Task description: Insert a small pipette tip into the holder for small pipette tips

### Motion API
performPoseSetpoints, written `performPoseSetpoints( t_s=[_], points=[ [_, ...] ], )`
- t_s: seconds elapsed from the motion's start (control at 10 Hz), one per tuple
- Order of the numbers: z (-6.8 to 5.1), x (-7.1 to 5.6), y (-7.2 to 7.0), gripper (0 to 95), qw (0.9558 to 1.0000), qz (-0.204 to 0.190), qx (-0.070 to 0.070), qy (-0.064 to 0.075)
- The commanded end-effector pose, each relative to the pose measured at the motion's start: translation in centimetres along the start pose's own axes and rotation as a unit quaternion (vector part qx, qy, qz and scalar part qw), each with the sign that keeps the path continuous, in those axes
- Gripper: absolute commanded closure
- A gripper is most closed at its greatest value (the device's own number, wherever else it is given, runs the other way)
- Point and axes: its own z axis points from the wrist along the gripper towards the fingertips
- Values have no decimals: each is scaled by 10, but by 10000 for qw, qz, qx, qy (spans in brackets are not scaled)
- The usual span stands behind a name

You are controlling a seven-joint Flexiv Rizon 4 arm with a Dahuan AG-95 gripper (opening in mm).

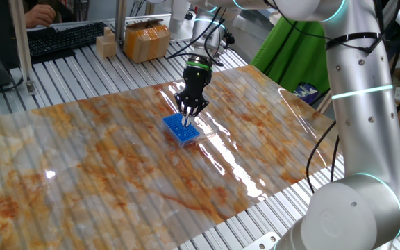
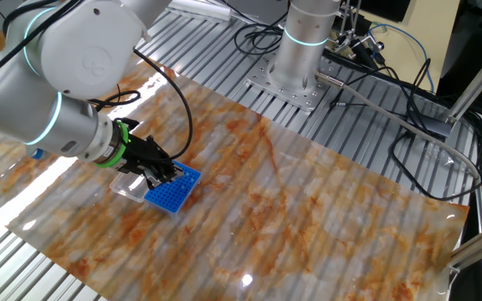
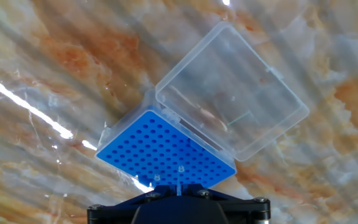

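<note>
The holder for small pipette tips (image 3: 160, 149) is a bright-blue rack with a grid of holes, and its clear hinged lid (image 3: 235, 93) lies open beside it. It sits on the marbled mat (image 1: 117, 160). My gripper (image 3: 179, 190) hangs right over the holder's (image 1: 181, 130) far side, shut on a small pipette tip (image 3: 179, 185). This thin, pale tip points down at the grid. Two small pale tip ends (image 3: 156, 178) show in holes close by. In the other fixed view my gripper (image 2: 167, 174) hovers over the holder (image 2: 178, 192).
A keyboard (image 1: 61, 38), a wooden block (image 1: 106, 45) and a cardboard box (image 1: 146, 40) stand at the table's far end. A green cloth (image 1: 290, 55) hangs to the right. The arm's base (image 2: 295, 75) and loose cables (image 2: 392, 100) lie beyond the mat.
</note>
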Motion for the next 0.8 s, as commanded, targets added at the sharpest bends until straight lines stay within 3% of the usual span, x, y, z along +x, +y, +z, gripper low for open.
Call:
performPoseSetpoints(
  t_s=[0.1, 0.8],
  points=[
    [0, 0, 0, 950, 10000, -2, -7, 15],
    [-1, 2, -1, 950, 9999, 50, -90, 84]
  ],
)
